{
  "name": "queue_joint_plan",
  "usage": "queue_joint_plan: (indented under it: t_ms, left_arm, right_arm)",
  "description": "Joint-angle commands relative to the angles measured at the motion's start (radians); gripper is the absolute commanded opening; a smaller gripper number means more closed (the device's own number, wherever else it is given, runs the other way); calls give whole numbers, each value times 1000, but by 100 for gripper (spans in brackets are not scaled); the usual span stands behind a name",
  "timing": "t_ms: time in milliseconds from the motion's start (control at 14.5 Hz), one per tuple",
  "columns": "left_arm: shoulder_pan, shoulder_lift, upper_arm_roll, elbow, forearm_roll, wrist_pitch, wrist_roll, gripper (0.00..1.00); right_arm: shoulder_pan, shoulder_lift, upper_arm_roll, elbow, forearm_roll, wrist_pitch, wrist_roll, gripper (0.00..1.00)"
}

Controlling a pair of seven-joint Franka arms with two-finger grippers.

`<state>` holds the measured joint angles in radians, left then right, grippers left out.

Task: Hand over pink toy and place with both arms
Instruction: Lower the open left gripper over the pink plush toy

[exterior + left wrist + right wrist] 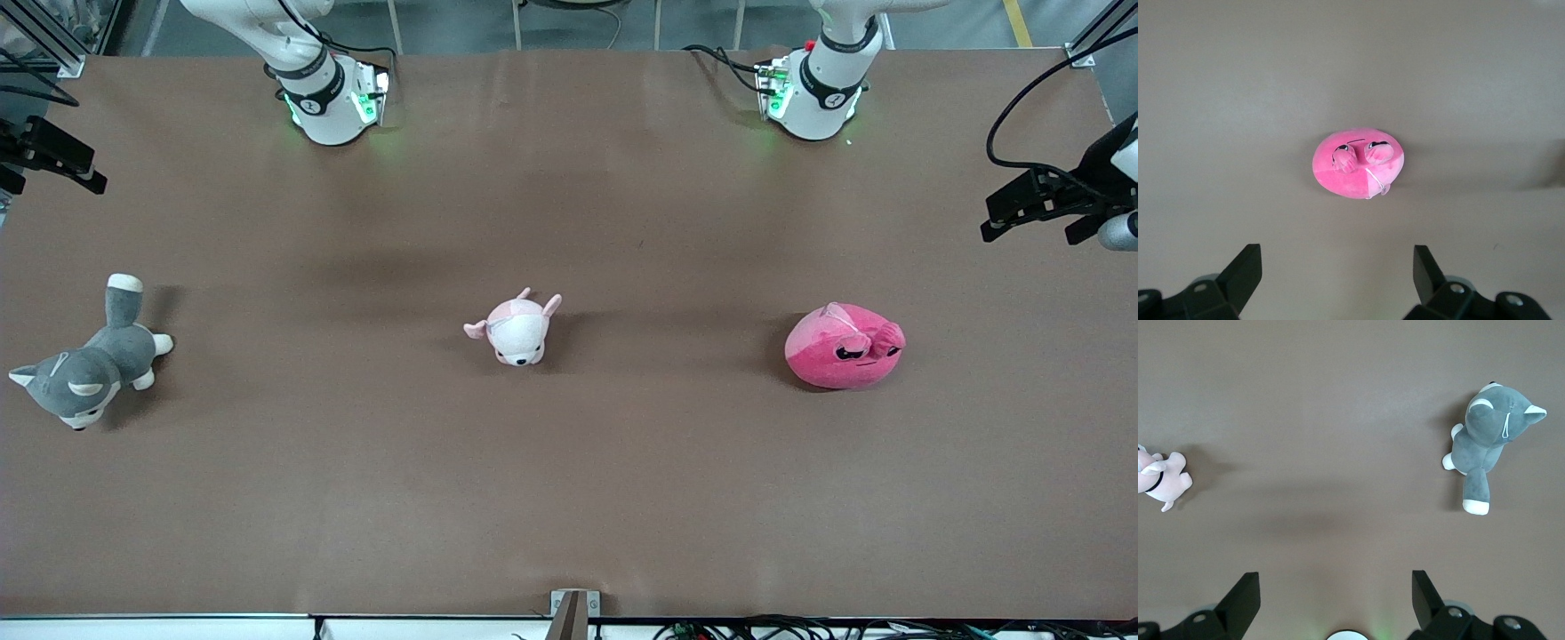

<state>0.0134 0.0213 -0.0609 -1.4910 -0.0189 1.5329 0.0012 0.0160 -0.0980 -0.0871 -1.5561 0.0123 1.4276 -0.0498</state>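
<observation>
The hot-pink toy (843, 347) lies on the brown table (622, 480) toward the left arm's end, its grumpy face turned to the front camera. It also shows in the left wrist view (1357, 164), small and well below. My left gripper (1337, 267) hangs high over the table, open and empty, apart from the toy. My right gripper (1336, 587) hangs high over the table at the right arm's end, open and empty. Both grippers show in the front view; so do the arm bases (324, 98) (818, 93).
A pale pink-and-white plush (516, 329) lies mid-table, and also shows in the right wrist view (1161, 480). A grey-and-white dog plush (89, 369) (1488, 440) lies at the right arm's end. My black grippers stick in at both table ends.
</observation>
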Motion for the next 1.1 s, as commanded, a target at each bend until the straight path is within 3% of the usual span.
queue_joint_plan:
  t_ms: [0,482,1032]
  left_arm:
    - [-1,9,-2,25,-9,-7,-10,100]
    - [-3,14,-2,25,-7,-7,-12,100]
    - [-7,146,-4,25,4,-5,5,100]
  right_arm:
    - [-8,-20,9,-16,-12,1,-13,100]
    - [-8,-19,9,-16,-14,1,-13,100]
    - [-8,-20,7,-16,-14,-1,-13,100]
